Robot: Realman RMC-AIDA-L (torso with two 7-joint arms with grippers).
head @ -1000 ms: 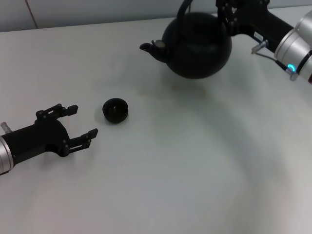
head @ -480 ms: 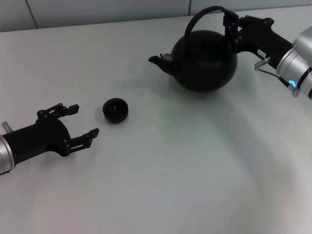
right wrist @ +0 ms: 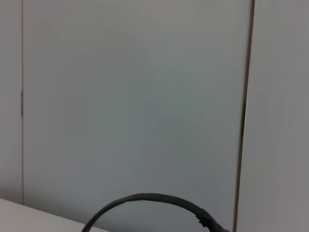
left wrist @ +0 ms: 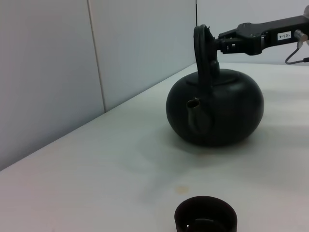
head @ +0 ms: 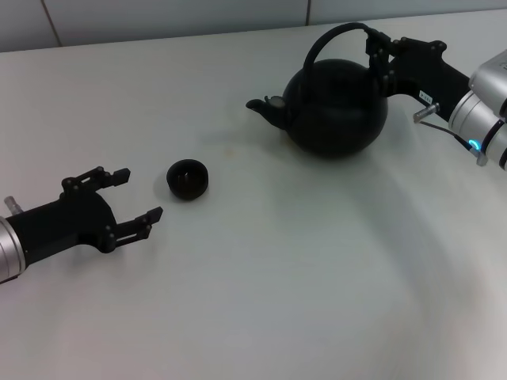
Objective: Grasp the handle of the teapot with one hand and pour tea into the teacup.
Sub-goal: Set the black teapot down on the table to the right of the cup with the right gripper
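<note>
Teapot (head: 337, 111) has dropped lower over the last sec and now sits on/near the worktop (head: 277, 277), right tool (head: 379, 55) pinching handle (head: 329, 39), well apart from cup (head: 188, 178) w/ spout facing it; left tool (head: 127, 202) spread, idle.

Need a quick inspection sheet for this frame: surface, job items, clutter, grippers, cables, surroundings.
Surface: white table, a faint brownish stain between the cup and the pot.
Teapot: upright on the table, far right, spout toward the cup.
Handle: upright arch, gripped at its right end.
Teacup: upright, near left, apart from the pot; contents cannot be told.
Clutter: nothing seen.
Right gripper: shut on the handle.
Left gripper: open, low over the table beside the cup, touching nothing.
Cables: thin wire loop on the right forearm.
Surroundings: pale panelled wall behind the table.
</note>
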